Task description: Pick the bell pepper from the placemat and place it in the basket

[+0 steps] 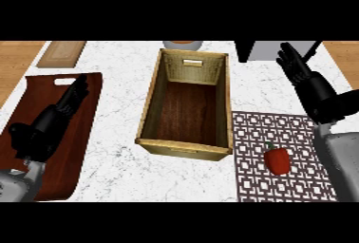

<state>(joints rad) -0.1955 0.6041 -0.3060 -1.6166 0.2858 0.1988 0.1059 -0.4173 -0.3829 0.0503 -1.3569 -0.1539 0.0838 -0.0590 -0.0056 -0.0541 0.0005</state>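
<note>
Red bell pepper lay on brown lattice placemat, just right of rectangular wicker basket | right hand: fingers straight, holding nothing, well beyond pepper | left hand likewise open, resting at left | best: descend from above, curl round pepper's body.

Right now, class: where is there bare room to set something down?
Bare marble lies between the brown board and the basket, and above the placemat. The basket's inside is bare too. The left hand crowds the board.
</note>
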